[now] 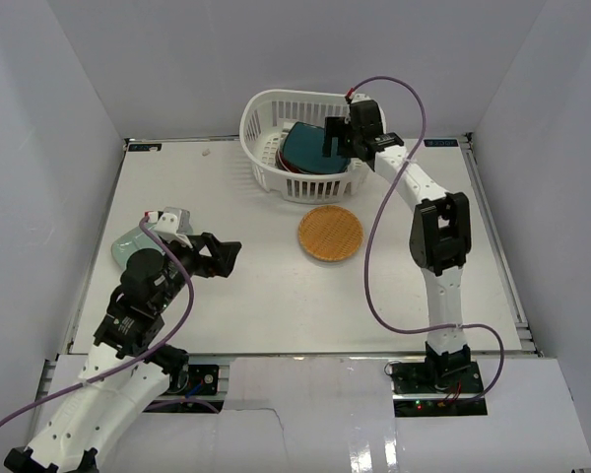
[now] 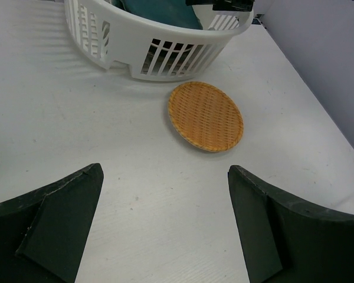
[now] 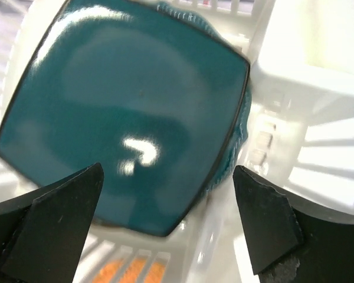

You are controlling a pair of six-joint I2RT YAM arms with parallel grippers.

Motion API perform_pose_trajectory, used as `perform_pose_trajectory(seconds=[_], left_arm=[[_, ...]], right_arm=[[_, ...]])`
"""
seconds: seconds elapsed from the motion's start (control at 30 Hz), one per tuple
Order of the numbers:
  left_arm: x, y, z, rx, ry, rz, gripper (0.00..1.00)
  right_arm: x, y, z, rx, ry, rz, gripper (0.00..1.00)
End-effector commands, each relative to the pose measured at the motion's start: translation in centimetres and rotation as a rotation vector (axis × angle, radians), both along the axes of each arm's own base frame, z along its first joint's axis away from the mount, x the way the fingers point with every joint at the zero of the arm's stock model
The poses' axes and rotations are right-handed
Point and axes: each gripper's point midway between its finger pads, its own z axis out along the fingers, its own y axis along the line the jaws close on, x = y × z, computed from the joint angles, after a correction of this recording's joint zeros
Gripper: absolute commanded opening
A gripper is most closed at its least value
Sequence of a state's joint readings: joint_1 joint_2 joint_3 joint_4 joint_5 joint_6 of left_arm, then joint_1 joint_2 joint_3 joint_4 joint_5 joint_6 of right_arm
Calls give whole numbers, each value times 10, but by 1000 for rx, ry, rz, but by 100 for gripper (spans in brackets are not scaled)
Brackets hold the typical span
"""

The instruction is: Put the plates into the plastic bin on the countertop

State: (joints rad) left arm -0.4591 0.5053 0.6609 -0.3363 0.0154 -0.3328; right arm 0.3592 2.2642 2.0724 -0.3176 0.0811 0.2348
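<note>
1. Grey walls (image 1: 39, 118) are enclosing a white table (image 1: 276, 305).
2. The bin (image 1: 261, 110), at the far side, is holding a teal plate (image 1: 310, 150); an orange plate (image 1: 330, 234) is lying just beside it.
3. The left gripper (image 2: 164, 170) and right gripper (image 3: 166, 171) are both gaping apart.

The dark teal square plate (image 3: 124, 118) is glossy and smooth. The orange plate (image 2: 205, 115) looks woven and matt. The bin (image 2: 165, 44) is white plastic.

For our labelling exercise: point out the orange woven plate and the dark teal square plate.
orange woven plate (image 1: 330, 234), top external view, its centre.
dark teal square plate (image 3: 130, 112), right wrist view, its centre.
</note>
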Motion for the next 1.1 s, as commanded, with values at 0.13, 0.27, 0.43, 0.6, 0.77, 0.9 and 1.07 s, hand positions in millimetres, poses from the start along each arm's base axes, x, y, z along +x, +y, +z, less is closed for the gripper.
perform_pose_trajectory(seconds=[0.13,0.27,0.43,0.6,0.77,0.9,1.07], left_arm=[[4,1,-5,2,15,12,97],[6,3,-7,4,22,20,97],[8,3,-8,-3,29,26,97],[9,2,-9,-3,34,21,97],[10,2,-11,-3,39,22,97],[9,3,-10,-5,36,26,97],[10,3,-11,-2,39,28,97]], right_arm=[[-70,-1,166,188,-352,134,88],[-126,-9,151,258,-345,172,46],[-180,-44,78,310,-210,44,22],[-222,-58,-17,380,13,15,70],[-237,-52,-64,477,158,4,73],[-236,-50,-91,553,229,-43,66],[-219,-46,-104,630,257,-102,53]])
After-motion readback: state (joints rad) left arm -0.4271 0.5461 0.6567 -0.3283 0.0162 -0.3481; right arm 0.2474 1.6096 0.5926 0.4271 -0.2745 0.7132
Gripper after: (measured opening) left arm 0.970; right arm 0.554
